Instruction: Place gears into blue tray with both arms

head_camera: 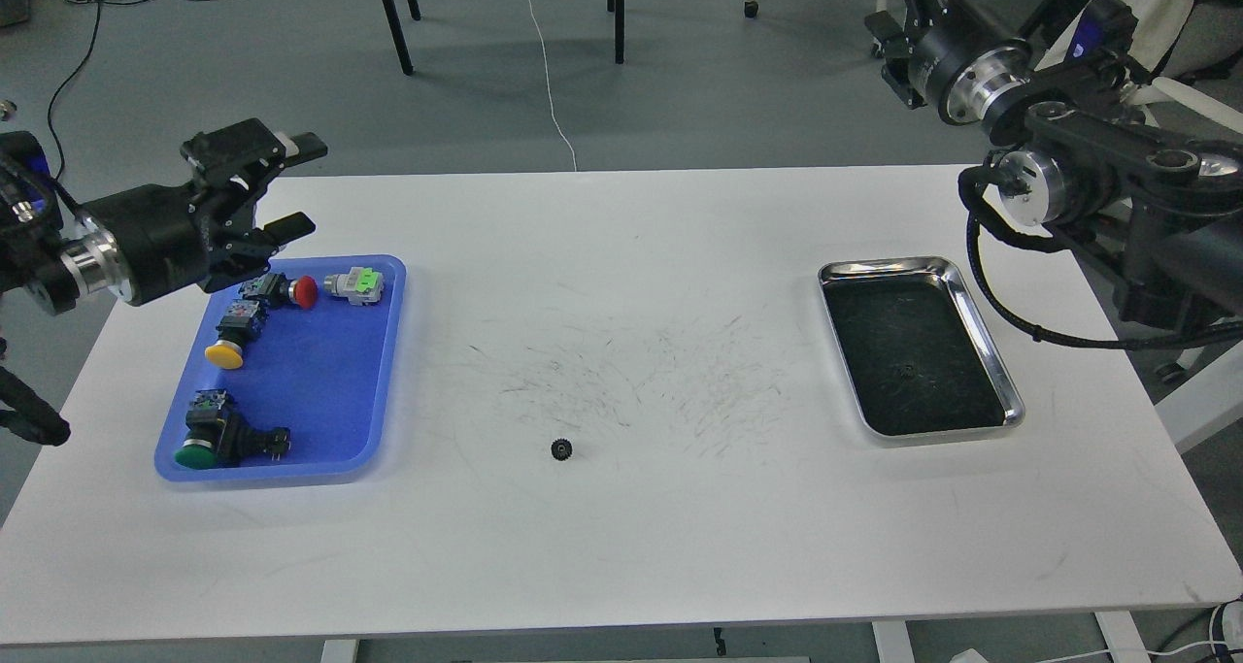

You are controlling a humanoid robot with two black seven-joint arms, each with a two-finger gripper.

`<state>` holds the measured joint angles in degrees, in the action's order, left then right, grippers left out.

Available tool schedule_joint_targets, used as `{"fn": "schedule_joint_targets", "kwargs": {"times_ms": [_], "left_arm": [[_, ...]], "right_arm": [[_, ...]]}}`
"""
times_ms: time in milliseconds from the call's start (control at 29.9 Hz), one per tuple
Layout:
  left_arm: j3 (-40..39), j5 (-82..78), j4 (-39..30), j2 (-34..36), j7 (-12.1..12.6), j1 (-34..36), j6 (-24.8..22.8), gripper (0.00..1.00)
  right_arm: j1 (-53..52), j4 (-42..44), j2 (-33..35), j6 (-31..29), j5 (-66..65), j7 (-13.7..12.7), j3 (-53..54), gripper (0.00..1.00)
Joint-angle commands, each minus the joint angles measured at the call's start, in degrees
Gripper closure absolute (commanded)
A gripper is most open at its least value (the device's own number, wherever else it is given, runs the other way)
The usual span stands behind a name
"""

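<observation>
White table [680,546] fills the frame. One gear [561,449] lies low at centre; a second gear [905,371] sits in the steel tray [986,338] at right. At left, the blue tray [320,391] holds push-buttons [218,433]. Above its top corner, the left hand [291,182] is spread wide, empty. The right hand is at the top right.
</observation>
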<state>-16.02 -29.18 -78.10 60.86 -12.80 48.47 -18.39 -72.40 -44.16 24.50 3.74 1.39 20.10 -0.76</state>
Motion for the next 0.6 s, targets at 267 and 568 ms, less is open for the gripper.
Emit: {"fn": "schedule_joint_targets", "kwargs": {"times_ms": [267, 568], "left_arm": [[1.7, -10.3, -16.7, 9.3, -0.6, -0.9, 4.9, 0.02], [1.9, -26.9, -19.7, 10.5, -3.5, -0.3, 4.6, 0.01]], "right_arm": [[5.4, -0.5, 7.2, 0.7, 1.3, -0.7, 7.2, 0.12], [9.1, -0.1, 7.4, 1.4, 1.2, -0.5, 9.9, 0.12]]}}
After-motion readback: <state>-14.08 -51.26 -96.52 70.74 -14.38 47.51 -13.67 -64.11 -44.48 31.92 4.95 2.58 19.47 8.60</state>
